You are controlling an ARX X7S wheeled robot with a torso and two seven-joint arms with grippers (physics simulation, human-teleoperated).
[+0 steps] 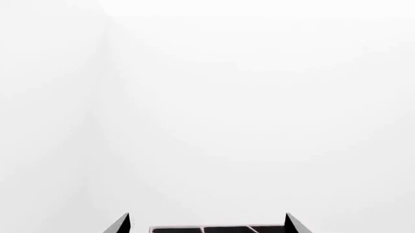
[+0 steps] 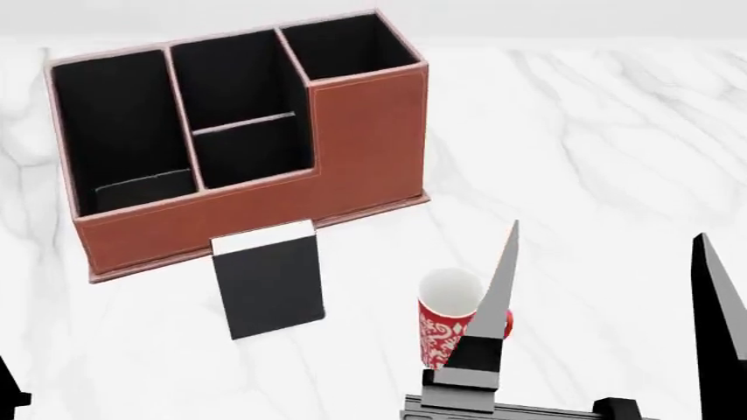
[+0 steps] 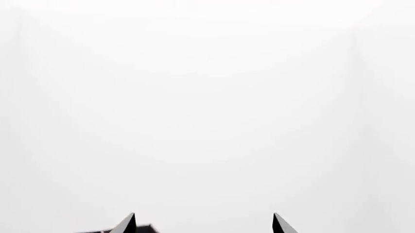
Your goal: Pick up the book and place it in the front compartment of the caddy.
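In the left wrist view, only the two dark fingertips of the left gripper [image 1: 206, 223] are seen, set wide apart with nothing held between them. Past them a thin strip of the caddy [image 1: 217, 229] with its pale dividers is caught at the frame's edge; the rest is blank white.

In the head view, the whole scene is laid out, which neither wrist camera offers. The caddy [image 2: 362, 140] is placed at the far left of a white marble table [image 2: 583, 131], its black-lined compartments open upward. The book [image 2: 271, 284] is stood upright just in front of the caddy's near wall, its white page edge up; whether the two touch cannot be told. A red-and-white mug [image 2: 446, 328] is found to the right of the book, nearer the robot. The right gripper [image 2: 607, 306] is raised at the near right, its fingers spread wide and empty, one finger overlapping the mug.

In the right wrist view, only two parted dark fingertips are shown against plain white, with a small dark shape beside one.
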